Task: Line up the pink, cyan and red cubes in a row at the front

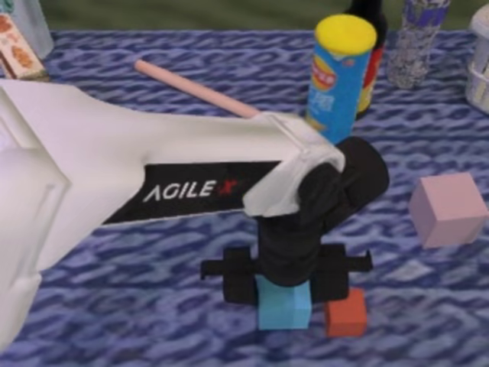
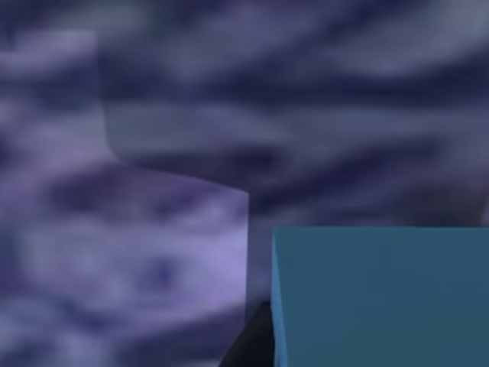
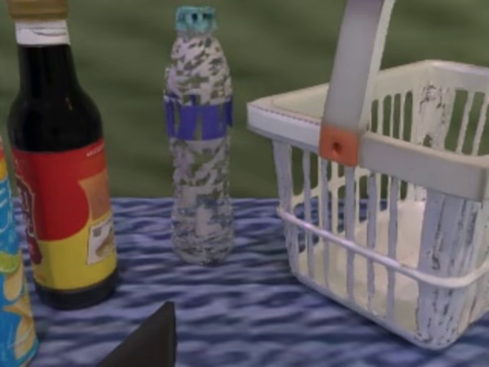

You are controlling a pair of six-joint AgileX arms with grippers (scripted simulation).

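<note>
Left tool (image 1: 284,281) hangs straight down over the cyan cube (image 1: 283,303), its dark fingers standing either side of the cube's upper part, near the front of the desk (image 1: 137,306). Whether those fingers press the cube or only flank it I cannot tell; the left wrist view shows just the cube's blue face (image 2: 378,294) close up with a sliver of dark finger beside it.

Left of the tool lies open patterned cloth, free room for sliding the row that way. Directly below the tool sits the cyan cube, and just beside it on the right, close but seemingly apart, is the red cube (image 1: 346,313), so these two already form a short line running left to right along the front. Farther right and a little back from the tool stands the pink cube (image 1: 448,209), well apart from the pair. That gap is probably what the coming move turns on: the pink one has to come forward to join the row, and the right arm, not seen in the top view, is likely nearer to it. Its wrist camera faces a sauce bottle (image 3: 61,160), a water bottle (image 3: 200,138) and a white basket (image 3: 382,199) at the back
</note>
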